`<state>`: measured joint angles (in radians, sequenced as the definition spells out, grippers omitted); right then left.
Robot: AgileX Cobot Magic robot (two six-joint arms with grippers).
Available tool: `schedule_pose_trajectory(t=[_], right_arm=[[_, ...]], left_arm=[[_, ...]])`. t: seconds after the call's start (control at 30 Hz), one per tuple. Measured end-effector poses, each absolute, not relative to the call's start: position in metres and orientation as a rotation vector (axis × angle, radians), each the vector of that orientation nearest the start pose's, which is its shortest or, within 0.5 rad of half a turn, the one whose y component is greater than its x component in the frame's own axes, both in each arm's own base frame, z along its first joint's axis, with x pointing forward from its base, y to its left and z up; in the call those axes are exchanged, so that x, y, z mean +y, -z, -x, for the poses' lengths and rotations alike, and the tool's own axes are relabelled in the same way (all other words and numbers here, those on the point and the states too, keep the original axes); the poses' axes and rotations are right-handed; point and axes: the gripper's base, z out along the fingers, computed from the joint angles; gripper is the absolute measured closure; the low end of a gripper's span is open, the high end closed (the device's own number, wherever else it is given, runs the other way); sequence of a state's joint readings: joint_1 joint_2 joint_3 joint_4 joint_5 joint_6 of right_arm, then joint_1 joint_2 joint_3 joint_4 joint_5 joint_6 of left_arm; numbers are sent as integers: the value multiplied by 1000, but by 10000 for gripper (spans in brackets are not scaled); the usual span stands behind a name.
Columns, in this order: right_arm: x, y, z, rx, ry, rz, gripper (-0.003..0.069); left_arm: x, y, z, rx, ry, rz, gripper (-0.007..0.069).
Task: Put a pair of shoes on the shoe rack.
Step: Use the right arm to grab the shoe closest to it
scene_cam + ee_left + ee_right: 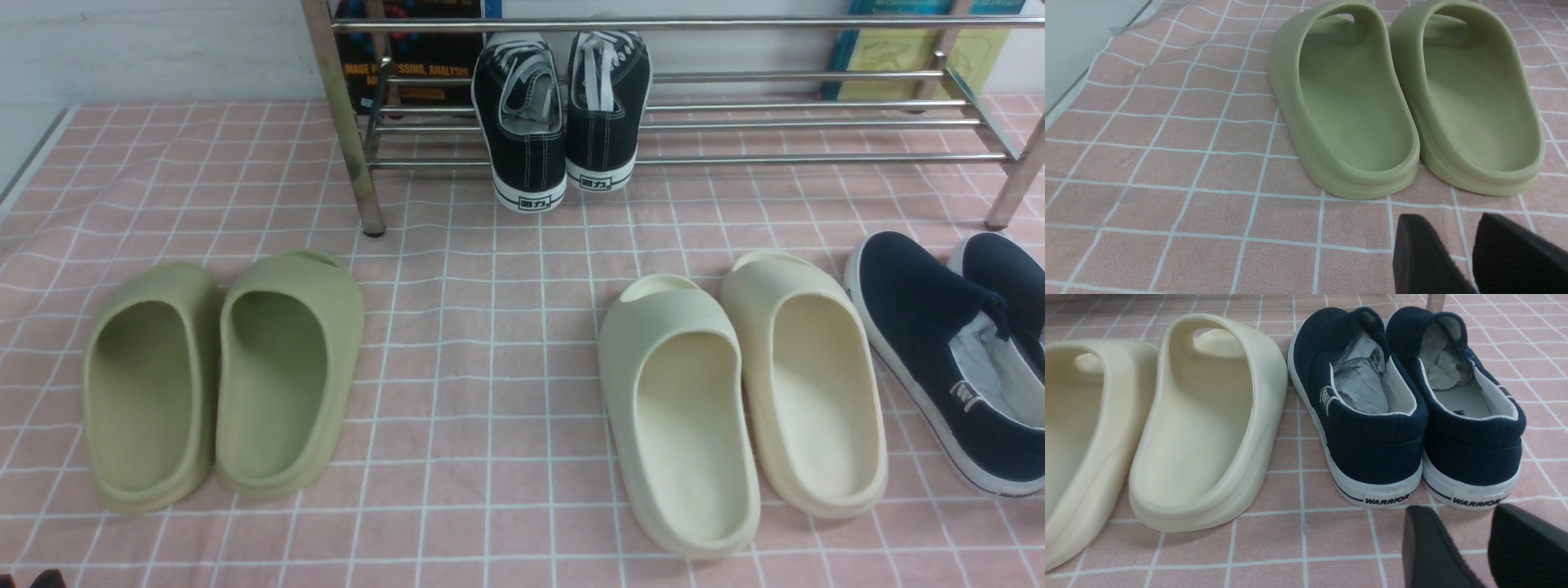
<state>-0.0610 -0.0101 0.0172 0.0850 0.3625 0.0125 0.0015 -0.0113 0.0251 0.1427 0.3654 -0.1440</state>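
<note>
Two navy slip-on shoes [1372, 453] sit side by side on the pink checked surface [490, 367] at the robot's far right. Their heels face the robot and their toes point toward the shoe rack [735, 160]; neither shoe is on it. Crumpled pale paper [1361, 379] is stuffed inside both, and the white heel strips read WARRIOR. Just left of them is a pair of cream foam slides [678, 408], the nearer slide close beside the left navy shoe. Well apart on the robot's left lies a pair of green foam slides [277, 376], pressed together.

At the back of the surface, the chrome rack holds a pair of black lace-up sneakers [531, 139] on its lower bars, their heels jutting out over the front bar.

Low behind the navy heels hangs the right tool [1459, 516], its two black fingers parted with bare cloth showing between them, gripping nothing. Behind the heels of the green slides is the left tool [1447, 224], likewise parted and with nothing in it
</note>
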Motion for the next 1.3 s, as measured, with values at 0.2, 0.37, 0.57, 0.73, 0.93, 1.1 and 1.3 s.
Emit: schedule_pose_trajectory(t=[0.2,0.37,0.57,0.73,0.93,1.1,1.3], right_arm=[[2,-176,-53,1842,-140,-177,419],[7,-176,-53,1830,-295,-286,419],[20,-179,-53,1748,-798,-667,419],[23,-184,-53,1663,-990,-802,419],[19,-189,-54,1634,-866,-688,426],[20,-224,-52,1638,-719,-472,541],[18,-301,-81,2059,-359,-131,678]], left_arm=[[5,-173,-53,1859,-41,46,387],[5,-173,-53,1859,-41,46,387],[5,-173,-53,1859,-41,46,387],[5,-173,-53,1859,-41,47,387],[5,-173,-53,1859,-41,47,387],[5,-173,-53,1859,-41,47,387],[5,-173,-53,1860,-41,47,387]])
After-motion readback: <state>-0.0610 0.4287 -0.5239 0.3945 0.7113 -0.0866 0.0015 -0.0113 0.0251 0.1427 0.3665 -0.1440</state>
